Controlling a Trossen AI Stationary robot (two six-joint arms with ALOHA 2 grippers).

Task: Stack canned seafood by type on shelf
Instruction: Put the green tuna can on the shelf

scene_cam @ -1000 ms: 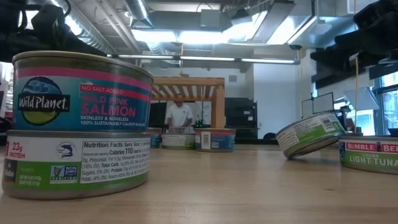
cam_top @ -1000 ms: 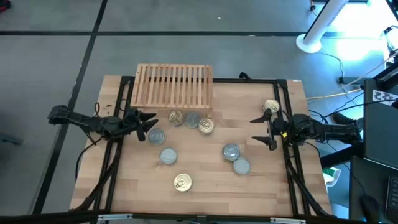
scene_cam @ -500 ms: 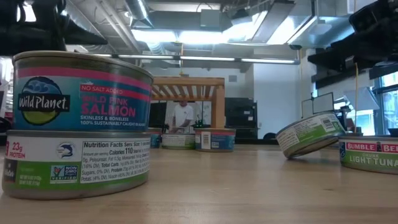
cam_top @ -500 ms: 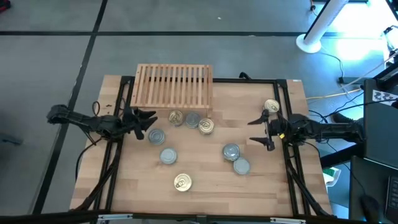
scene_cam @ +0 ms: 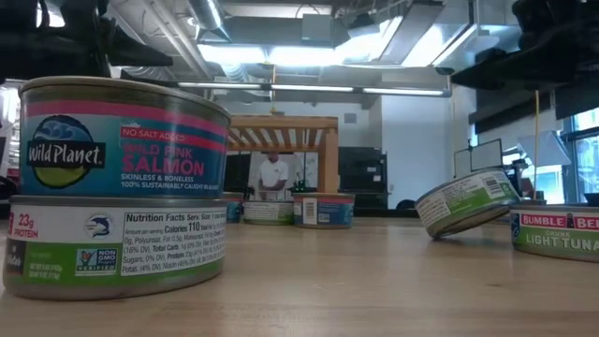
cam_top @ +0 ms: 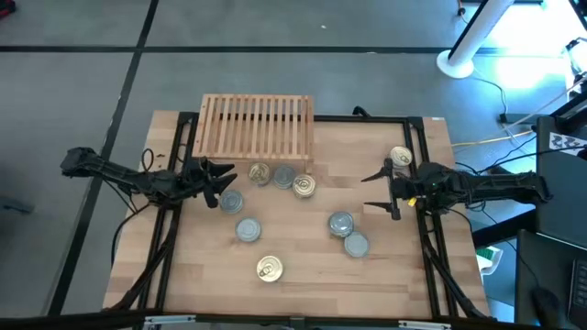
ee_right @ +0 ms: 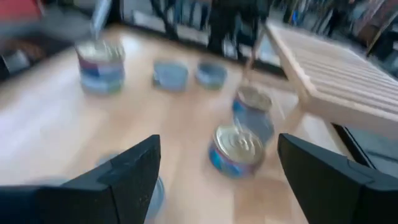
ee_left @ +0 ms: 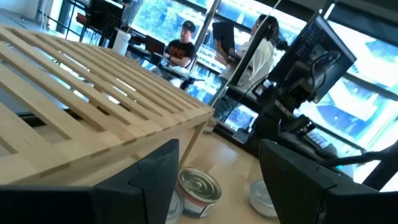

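Eight cans or so lie loose on the tabletop (cam_top: 394,275) in front of the shelf (cam_top: 258,126), none on its slats yet, so sorting looks barely begun. Three tins (cam_top: 282,177) crowd just beside the shelf's front edge, likely easiest first picks. One gold-lid can (cam_top: 400,158) sits well off the shelf's right end. A stacked pair (scene_cam: 117,187) stands farthest from the shelf, types mixed. Left gripper (cam_top: 223,178) hangs near the shelf's front-left corner, fingers spread, holding nothing. Right gripper (cam_top: 376,191), also spread and empty, faces the shelf from the right, probably lining up on the middle cans.
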